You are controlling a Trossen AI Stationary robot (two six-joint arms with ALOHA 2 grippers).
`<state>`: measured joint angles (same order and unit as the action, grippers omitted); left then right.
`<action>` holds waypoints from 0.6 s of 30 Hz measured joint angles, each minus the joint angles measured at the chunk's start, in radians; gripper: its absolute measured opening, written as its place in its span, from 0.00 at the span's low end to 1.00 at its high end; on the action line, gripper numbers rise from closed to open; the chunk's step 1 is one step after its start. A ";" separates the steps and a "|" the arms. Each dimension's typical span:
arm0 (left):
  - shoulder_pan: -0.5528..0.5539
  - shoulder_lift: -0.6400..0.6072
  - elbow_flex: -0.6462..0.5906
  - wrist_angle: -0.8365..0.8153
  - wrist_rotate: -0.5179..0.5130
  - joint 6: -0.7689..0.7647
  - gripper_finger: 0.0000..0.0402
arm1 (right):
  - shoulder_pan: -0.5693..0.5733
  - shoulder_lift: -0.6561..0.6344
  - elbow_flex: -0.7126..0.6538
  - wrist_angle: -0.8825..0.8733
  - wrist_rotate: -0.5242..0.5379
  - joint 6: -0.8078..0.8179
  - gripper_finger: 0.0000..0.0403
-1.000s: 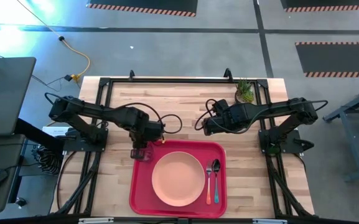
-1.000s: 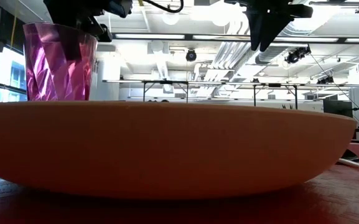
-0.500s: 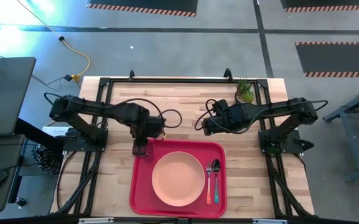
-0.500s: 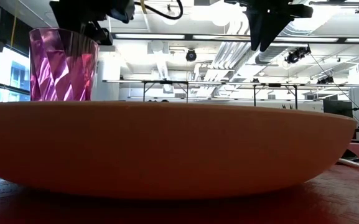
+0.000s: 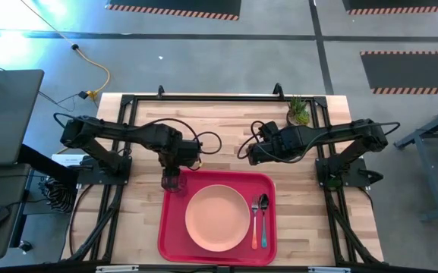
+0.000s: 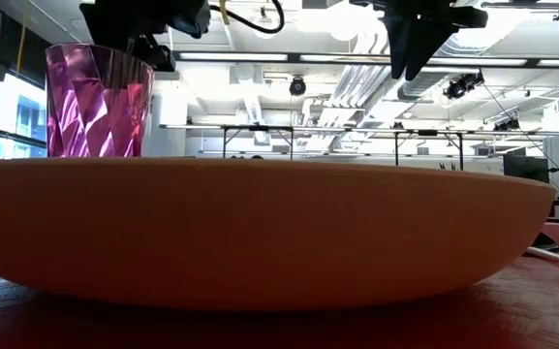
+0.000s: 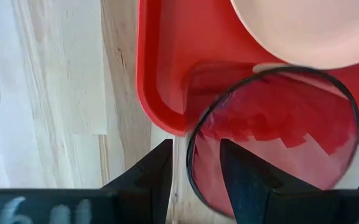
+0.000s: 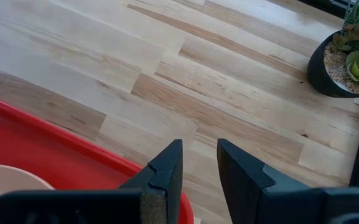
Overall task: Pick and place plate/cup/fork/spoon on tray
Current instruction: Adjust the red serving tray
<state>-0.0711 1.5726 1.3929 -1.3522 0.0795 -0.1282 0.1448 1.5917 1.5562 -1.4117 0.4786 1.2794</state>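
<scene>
We log the cup [image 5: 174, 182] standing in the tray's [image 5: 268, 250] corner, left tool [image 5: 174, 173] parted around its rim. Right tool [image 8: 198, 163], empty with fingers slightly apart, waits over the counter [image 5: 226, 121]. Lifting off crooked could tip the cup, we judge.

I get bright, even light from the ceiling strip lamps [image 6: 260, 56] seen from table height. There the round peach-pink plate [image 6: 260, 233] close to the lens is soft and blurred. Daylight glows through the translucent magenta tumbler [image 6: 98, 102] under my left gripper [image 5: 174, 180]. Cyan glare flares on the grey floor [image 5: 21, 42]. Shadows are faint.
</scene>
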 joint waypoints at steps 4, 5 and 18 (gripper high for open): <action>0.000 -0.001 0.037 -0.027 0.000 0.010 0.31 | 0.000 0.000 0.000 0.000 -0.002 -0.004 0.23; 0.002 0.000 0.049 -0.034 0.000 0.010 0.31 | 0.000 0.000 0.000 0.000 -0.003 -0.005 0.23; 0.038 -0.003 0.274 -0.185 0.000 0.006 0.31 | 0.000 0.000 0.000 -0.001 -0.042 -0.031 0.23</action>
<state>-0.0330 1.5694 1.6666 -1.5375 0.0792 -0.1220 0.1450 1.5917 1.5562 -1.4124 0.4365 1.2480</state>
